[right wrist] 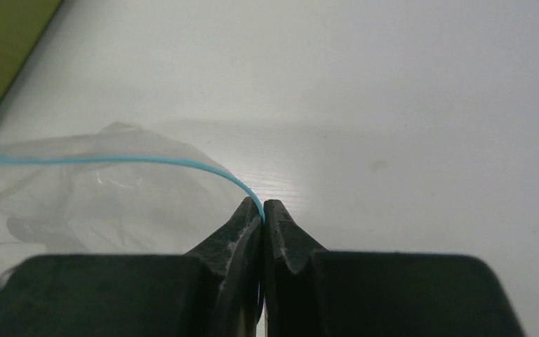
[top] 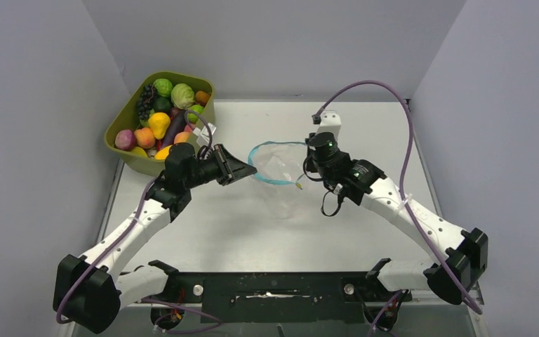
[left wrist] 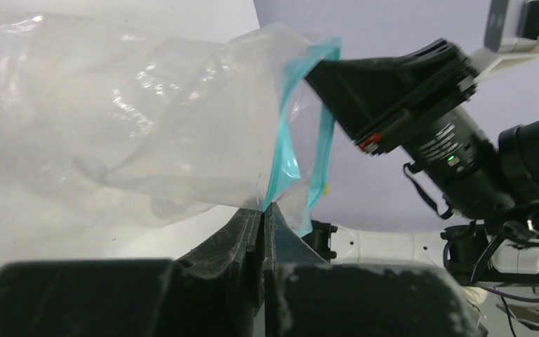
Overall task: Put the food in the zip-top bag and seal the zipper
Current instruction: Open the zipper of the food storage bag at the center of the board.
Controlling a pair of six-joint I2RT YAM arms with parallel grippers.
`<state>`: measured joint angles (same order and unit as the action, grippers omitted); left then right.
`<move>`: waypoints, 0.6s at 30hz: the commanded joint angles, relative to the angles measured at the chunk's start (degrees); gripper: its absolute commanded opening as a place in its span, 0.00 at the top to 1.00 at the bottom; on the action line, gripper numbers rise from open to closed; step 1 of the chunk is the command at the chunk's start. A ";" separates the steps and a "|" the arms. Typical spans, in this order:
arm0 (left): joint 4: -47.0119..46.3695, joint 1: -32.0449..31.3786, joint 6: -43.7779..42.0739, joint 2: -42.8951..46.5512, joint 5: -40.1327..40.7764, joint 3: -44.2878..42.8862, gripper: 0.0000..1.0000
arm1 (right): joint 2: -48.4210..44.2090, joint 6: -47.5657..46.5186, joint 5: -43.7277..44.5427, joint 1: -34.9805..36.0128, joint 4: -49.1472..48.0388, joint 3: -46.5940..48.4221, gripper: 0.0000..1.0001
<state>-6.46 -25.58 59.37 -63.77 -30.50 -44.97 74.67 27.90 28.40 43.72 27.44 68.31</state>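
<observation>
The clear zip-top bag (top: 281, 172) hangs between my two grippers over the middle of the table, its mouth spread into an open loop. The teal zipper (top: 270, 181) rims that mouth. My left gripper (top: 250, 168) is shut on the left side of the mouth; in the left wrist view the fingers (left wrist: 249, 232) pinch the zipper (left wrist: 281, 140), with the bag (left wrist: 147, 119) billowing beyond. My right gripper (top: 307, 164) is shut on the right side; its wrist view shows the zipper (right wrist: 182, 163) running into the closed jaws. The food (top: 160, 119) lies piled in the green tub.
The olive-green tub (top: 135, 162) stands at the back left, close behind my left arm, and its corner (right wrist: 0, 49) shows in the right wrist view. Grey walls enclose the table on three sides. A purple cable (top: 365, 84) loops above the right arm.
</observation>
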 commanded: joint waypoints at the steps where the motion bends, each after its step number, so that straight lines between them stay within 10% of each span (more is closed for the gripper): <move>1: -4.89 0.80 0.77 0.48 -7.67 2.70 1.00 | -7.48 0.22 1.45 -2.80 -0.25 -2.42 0.98; 11: -3.61 -0.79 -3.41 -7.30 -7.06 -0.31 1.00 | -10.82 3.11 -4.54 -1.14 -1.24 -3.42 1.00; 18: -3.30 -3.64 -3.50 -4.47 -2.27 -0.35 0.58 | -6.60 4.30 -1.26 0.26 4.42 -0.29 1.00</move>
<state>-8.05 -27.55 57.45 -71.50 -36.10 -42.46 66.15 30.63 24.58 43.13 29.85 64.73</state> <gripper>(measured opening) 0.346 0.041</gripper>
